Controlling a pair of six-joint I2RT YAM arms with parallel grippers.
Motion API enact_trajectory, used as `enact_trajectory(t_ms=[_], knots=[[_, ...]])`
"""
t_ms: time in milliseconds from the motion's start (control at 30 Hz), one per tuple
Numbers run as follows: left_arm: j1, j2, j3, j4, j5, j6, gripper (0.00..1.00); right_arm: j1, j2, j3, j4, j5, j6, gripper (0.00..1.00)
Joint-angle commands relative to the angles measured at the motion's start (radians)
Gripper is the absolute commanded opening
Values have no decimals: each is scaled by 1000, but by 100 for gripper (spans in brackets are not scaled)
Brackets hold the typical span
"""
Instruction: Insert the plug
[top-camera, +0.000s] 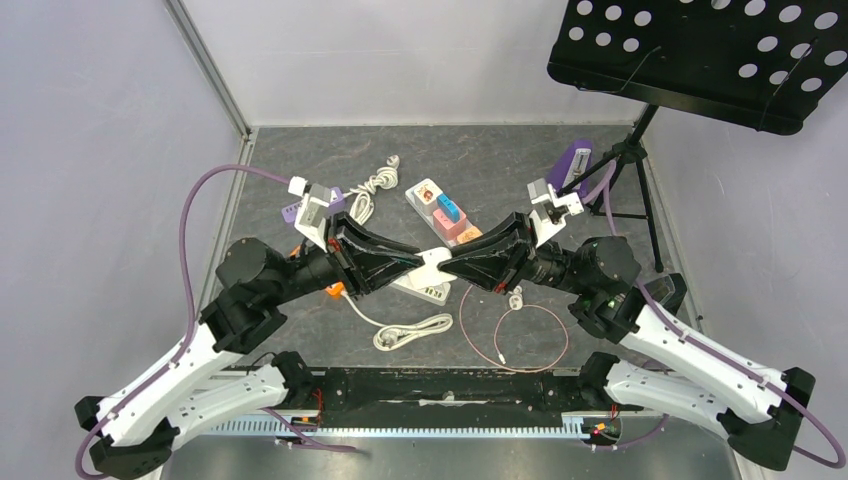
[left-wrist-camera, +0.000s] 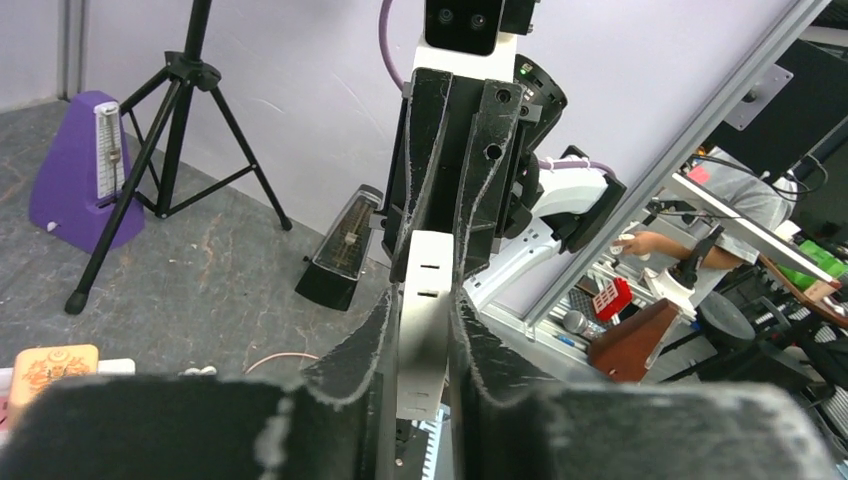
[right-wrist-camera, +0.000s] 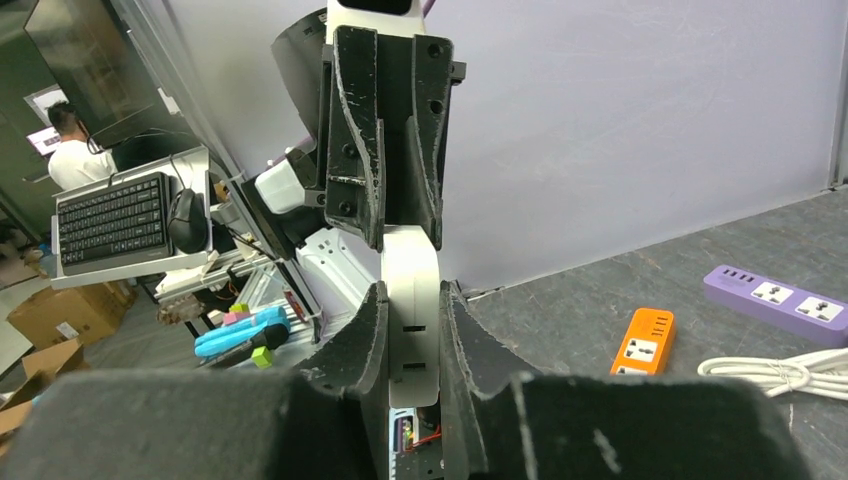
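Note:
A white plug is held off the table between both grippers. My left gripper (top-camera: 418, 264) is shut on one end and my right gripper (top-camera: 448, 262) on the other, fingertips nearly meeting. In the left wrist view the plug (left-wrist-camera: 424, 300) stands edge-on between my fingers (left-wrist-camera: 425, 335), slots showing. In the right wrist view it (right-wrist-camera: 410, 270) sits the same way in my right gripper (right-wrist-camera: 412, 310). A white cable with its plug (top-camera: 410, 333) lies loose on the table below the grippers.
A coiled white cable (top-camera: 375, 185) lies at the back. A tray of coloured blocks (top-camera: 424, 196), an orange strip (right-wrist-camera: 645, 340), a purple strip (right-wrist-camera: 780, 292), a purple metronome (top-camera: 572, 165), a black metronome (left-wrist-camera: 345, 250) and a thin pink cable (top-camera: 515, 335) are around. A music stand (top-camera: 700, 60) rises at right.

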Motion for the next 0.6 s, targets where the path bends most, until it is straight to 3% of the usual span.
enact_trajectory(t_ms=[0, 67, 167, 333, 367, 500, 567], knots=[[-3, 41, 46, -21, 73, 29, 32, 6, 1, 13, 15, -9, -26, 0], [-3, 35, 50, -27, 67, 43, 40, 6, -1, 12, 17, -1, -27, 0], [-3, 22, 51, -60, 69, 51, 41, 7, -3, 11, 18, 1, -27, 0], [-3, 21, 52, -63, 101, 53, 2, 6, -3, 14, 5, -35, -41, 1], [-3, 21, 52, -66, 110, 58, 2, 6, -3, 20, -13, -48, -56, 5], [-3, 23, 79, -129, 122, 147, 2, 6, 21, 71, -182, -125, -158, 42], [-3, 32, 106, -188, 114, 203, 2, 6, 42, 111, -290, -147, -228, 47]])
